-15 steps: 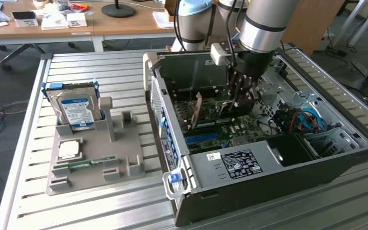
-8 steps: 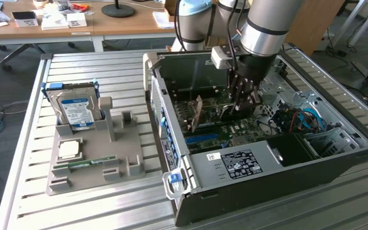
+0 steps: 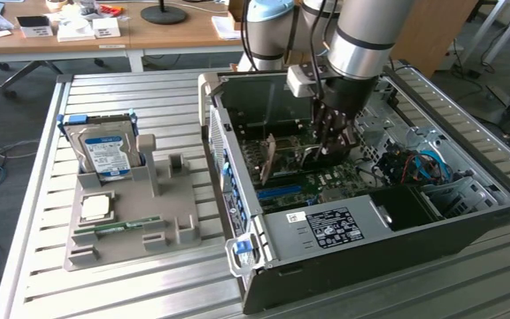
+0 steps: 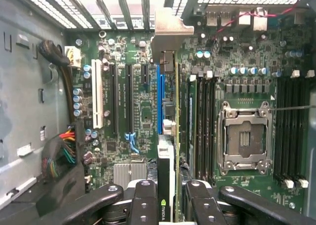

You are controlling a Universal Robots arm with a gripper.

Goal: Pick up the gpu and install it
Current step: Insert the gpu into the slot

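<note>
The gpu (image 3: 289, 157) stands on edge inside the open computer case (image 3: 370, 249), above the green motherboard (image 3: 326, 179). My gripper (image 3: 331, 143) reaches down into the case and is shut on it. In the wrist view the gpu (image 4: 169, 136) appears edge-on between my black fingers (image 4: 145, 200), with its silver end bracket (image 4: 170, 34) toward the case's slotted rear wall. The card runs right beside a blue expansion slot (image 4: 159, 99). I cannot tell whether it is seated in the slot.
A grey fixture (image 3: 180, 199) at the exterior view's left holds a hard drive (image 3: 104, 149), a processor (image 3: 95, 207) and a memory stick (image 3: 122, 226). Inside the case are an empty processor socket (image 4: 244, 138), memory slots (image 4: 202, 126) and cable bundles (image 4: 64, 153).
</note>
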